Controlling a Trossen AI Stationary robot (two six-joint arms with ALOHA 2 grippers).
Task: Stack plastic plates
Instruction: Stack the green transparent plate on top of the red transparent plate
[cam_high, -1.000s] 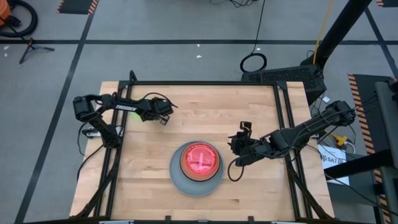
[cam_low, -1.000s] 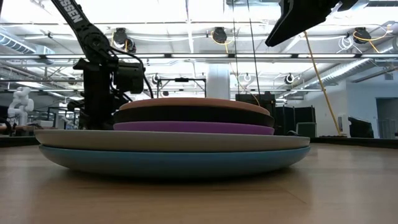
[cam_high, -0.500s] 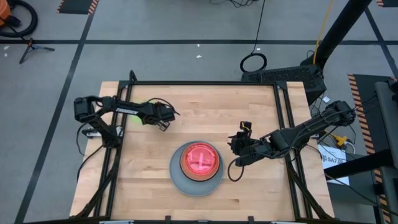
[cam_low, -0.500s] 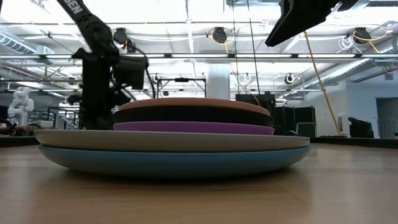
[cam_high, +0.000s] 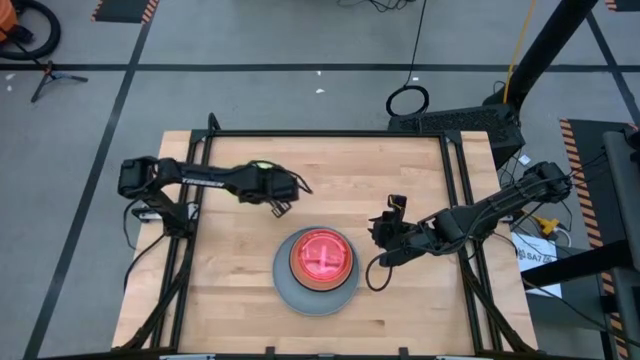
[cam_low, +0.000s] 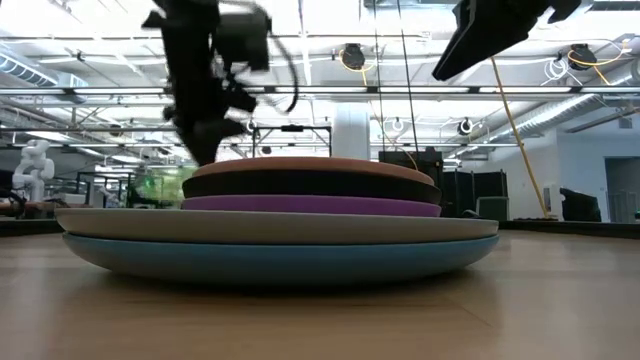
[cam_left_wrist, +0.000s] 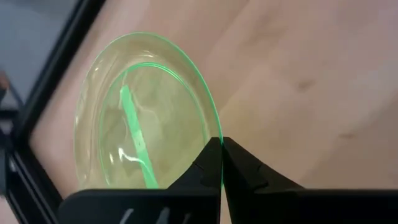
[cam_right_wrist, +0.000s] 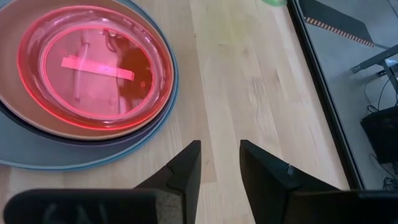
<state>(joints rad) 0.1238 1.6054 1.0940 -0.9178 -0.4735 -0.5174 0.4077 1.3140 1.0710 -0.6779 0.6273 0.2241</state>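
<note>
Wooden table (cam_high: 400, 170) carries the plate stack (cam_high: 316, 270) at six o'clock; left gripper (cam_high: 283, 192), at ten o'clock, pinches the neon green plate (cam_left_wrist: 146, 118) by its rim, which might slip. Right gripper (cam_right_wrist: 219, 163) waits empty, fingers apart, at three o'clock.

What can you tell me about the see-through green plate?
The green plate is small, round and see-through, like thin clear plastic with a bright neon rim and a flat middle ring. The left gripper pinches its rim between shut fingers and holds it above the wooden table. Nothing else touches it. Seen from above, only a green sliver peeks out by the arm, up and left of the stack.
</note>
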